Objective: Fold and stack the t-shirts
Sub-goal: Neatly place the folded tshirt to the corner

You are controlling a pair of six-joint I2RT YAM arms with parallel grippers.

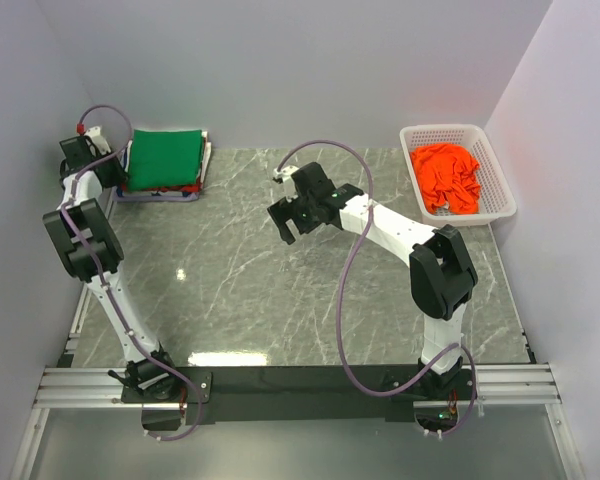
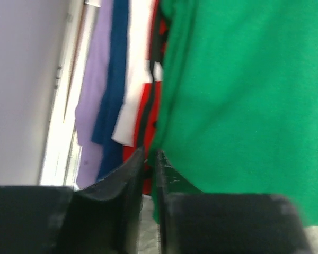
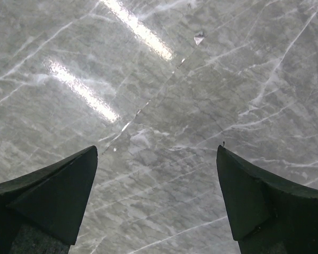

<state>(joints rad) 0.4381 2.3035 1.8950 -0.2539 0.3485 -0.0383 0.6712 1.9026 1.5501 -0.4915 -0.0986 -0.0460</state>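
Note:
The green t-shirt [image 1: 163, 158] lies folded on top of a stack at the far left of the table. In the left wrist view it [image 2: 244, 95] fills the right side, and the red t-shirt's edge [image 2: 153, 100] shows beneath it. My left gripper [image 1: 113, 165] is at the stack's left edge. Its jaws [image 2: 150, 153] are shut to a thin slit at the green hem, with no cloth seen clamped. The orange t-shirt [image 1: 447, 176] lies crumpled in the white basket [image 1: 458, 131]. My right gripper [image 1: 287, 222] hangs open and empty over the bare marble in mid table [image 3: 157, 151].
White [image 2: 140, 79], blue [image 2: 114, 90] and lilac [image 2: 93, 90] folded layers lie lower in the stack. The stack sits close to the left wall [image 2: 21, 84]. The basket stands at the far right by the right wall. The grey marble table [image 1: 230, 270] lies between the arms.

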